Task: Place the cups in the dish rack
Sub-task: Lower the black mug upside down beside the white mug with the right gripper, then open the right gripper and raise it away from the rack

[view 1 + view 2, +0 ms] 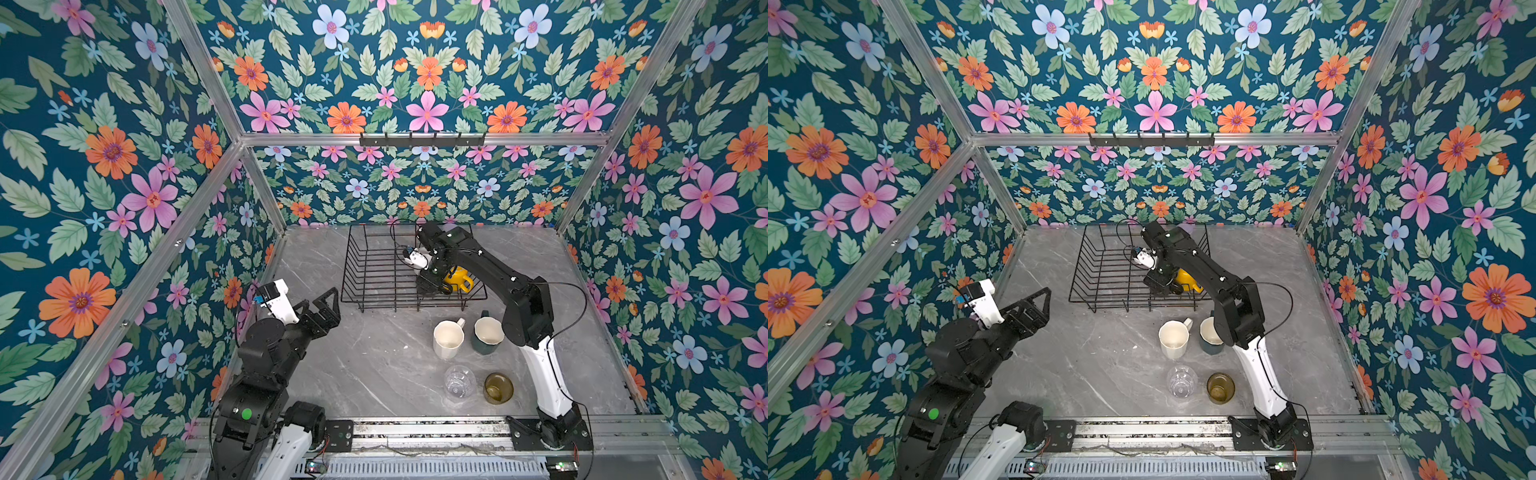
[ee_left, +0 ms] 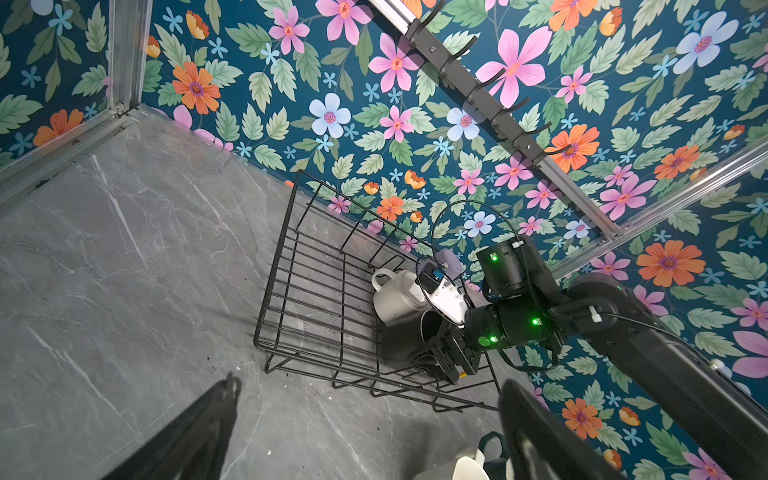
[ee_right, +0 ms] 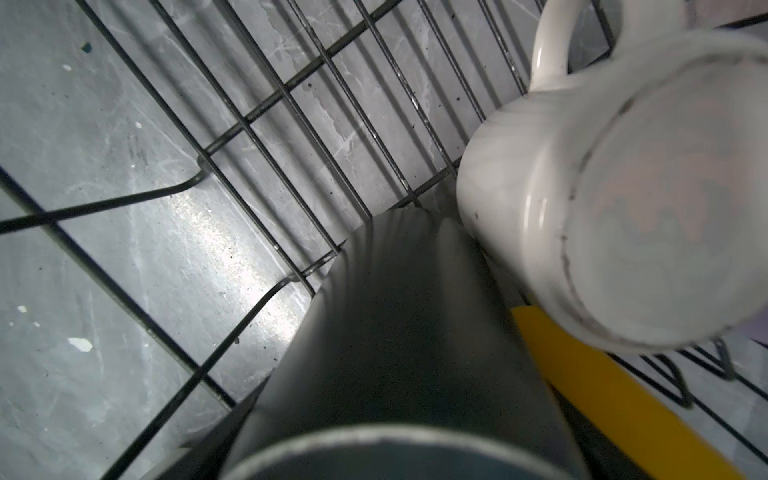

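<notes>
Now | grey marbled tabletop (image 1: pixel 374 361), floral walls (image 1: pixel 428 104) | left gripper (image 1: pixel 337 305) wide | right gripper (image 1: pixel 434 289) at black mug (image 3: pixel 395 332), grip unclear

Even bright light, blurred wrist close-up

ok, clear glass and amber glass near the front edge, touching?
Apart. Both top views show a strip of bare grey table between the clear glass and the amber glass.
</notes>
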Controlling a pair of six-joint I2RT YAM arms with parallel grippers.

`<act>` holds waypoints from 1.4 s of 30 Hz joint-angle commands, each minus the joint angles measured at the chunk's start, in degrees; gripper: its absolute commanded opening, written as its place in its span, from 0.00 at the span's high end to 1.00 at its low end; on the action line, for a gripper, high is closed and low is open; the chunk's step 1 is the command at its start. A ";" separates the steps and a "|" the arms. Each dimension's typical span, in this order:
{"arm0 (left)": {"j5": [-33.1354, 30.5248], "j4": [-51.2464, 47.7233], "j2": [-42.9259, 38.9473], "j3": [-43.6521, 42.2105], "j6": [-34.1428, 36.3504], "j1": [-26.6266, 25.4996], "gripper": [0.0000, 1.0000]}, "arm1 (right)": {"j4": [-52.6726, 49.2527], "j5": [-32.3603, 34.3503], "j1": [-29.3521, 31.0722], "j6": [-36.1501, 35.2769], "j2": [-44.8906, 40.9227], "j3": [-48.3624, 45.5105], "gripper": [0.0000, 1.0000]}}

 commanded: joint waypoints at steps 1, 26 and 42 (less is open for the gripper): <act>-0.25 0.34 0.04 0.17 0.61 -0.04 0.00 | -3.33 -2.13 0.29 0.77 0.37 0.54 0.12; -0.16 0.60 -0.07 0.10 0.54 -0.02 0.00 | -3.09 -3.11 0.28 4.33 -4.23 1.35 0.05; -0.33 0.60 -0.86 -0.13 0.65 -0.01 0.00 | -0.24 7.24 -1.34 13.20 -6.93 2.16 0.08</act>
